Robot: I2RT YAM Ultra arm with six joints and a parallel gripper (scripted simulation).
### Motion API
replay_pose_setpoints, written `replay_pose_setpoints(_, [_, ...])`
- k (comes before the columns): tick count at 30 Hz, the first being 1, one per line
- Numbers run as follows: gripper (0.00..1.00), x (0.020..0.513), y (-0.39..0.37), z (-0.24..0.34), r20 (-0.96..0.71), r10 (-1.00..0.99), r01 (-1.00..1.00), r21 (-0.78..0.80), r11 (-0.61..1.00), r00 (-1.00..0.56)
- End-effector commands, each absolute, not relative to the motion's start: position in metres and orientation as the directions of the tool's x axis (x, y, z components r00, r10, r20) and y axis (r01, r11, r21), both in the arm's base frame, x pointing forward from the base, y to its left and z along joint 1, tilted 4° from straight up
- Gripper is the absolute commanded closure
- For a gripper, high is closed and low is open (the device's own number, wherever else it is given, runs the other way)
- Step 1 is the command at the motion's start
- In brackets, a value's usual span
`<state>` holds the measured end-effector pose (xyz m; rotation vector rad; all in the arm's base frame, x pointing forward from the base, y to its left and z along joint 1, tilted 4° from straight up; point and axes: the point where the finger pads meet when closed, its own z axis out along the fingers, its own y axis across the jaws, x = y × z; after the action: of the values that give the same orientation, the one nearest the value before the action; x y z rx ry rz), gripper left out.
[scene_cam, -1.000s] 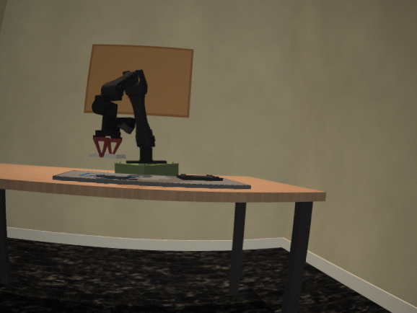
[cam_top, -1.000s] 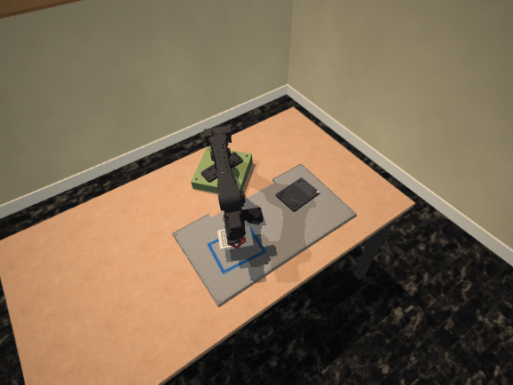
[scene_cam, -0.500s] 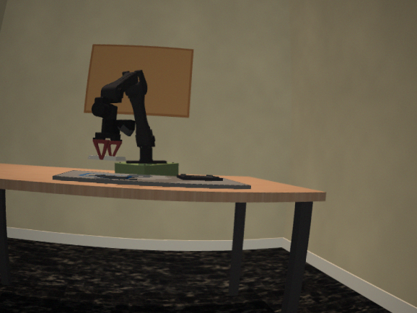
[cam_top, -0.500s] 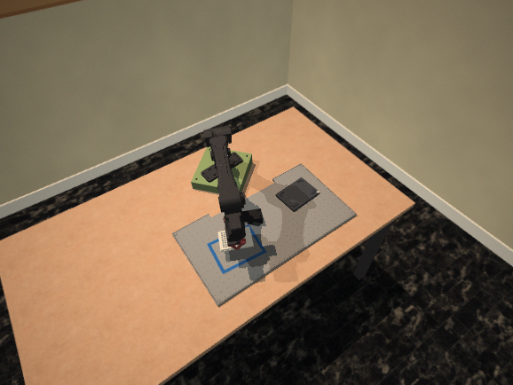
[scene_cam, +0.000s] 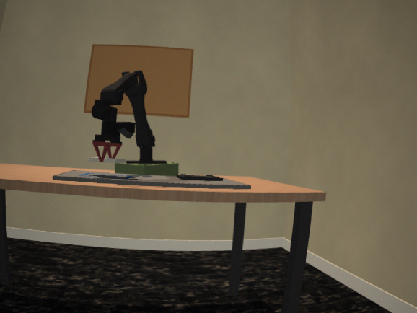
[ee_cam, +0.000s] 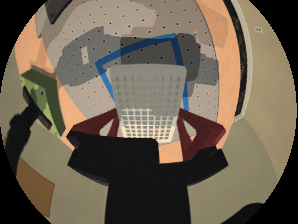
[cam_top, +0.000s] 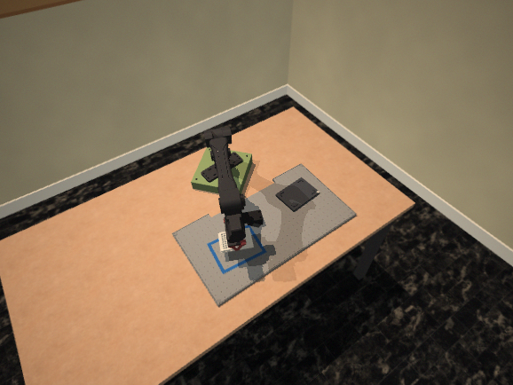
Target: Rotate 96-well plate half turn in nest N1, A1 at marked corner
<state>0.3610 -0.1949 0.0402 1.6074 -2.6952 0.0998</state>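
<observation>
My gripper with red fingers is shut on the white 96-well plate and holds it level in the air above the blue taped outline B1. From the side, the gripper carries the plate well above the grey deck. In the wrist view the plate lies between the red fingers, with the blue outline below and beyond it. The black plate nest N1 stands empty at the deck's far right, and it also shows from the side. I cannot make out the cut corner.
The arm's green base stands behind the grey perforated deck on the wooden table. The table's front edge runs close to the deck. An orange board hangs on the wall behind.
</observation>
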Motion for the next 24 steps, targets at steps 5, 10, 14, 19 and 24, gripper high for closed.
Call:
replay_pose_setpoints(5, [1.00,0.365,-0.196,0.041,0.028,-0.879,-0.878,-0.072,0.473,-0.476])
replay_pose_setpoints(10, [1.00,0.365,-0.196,0.039,0.028,-0.879,-0.878,-0.072,0.473,-0.476])
replay_pose_setpoints(14, [1.00,0.365,-0.196,0.036,0.028,-0.879,-0.878,-0.072,0.473,-0.476])
replay_pose_setpoints(19, [1.00,0.365,-0.196,0.033,0.028,-0.879,-0.878,-0.072,0.473,-0.476])
replay_pose_setpoints(24, [1.00,0.365,-0.197,0.029,0.028,-0.879,-0.878,-0.072,0.473,-0.476])
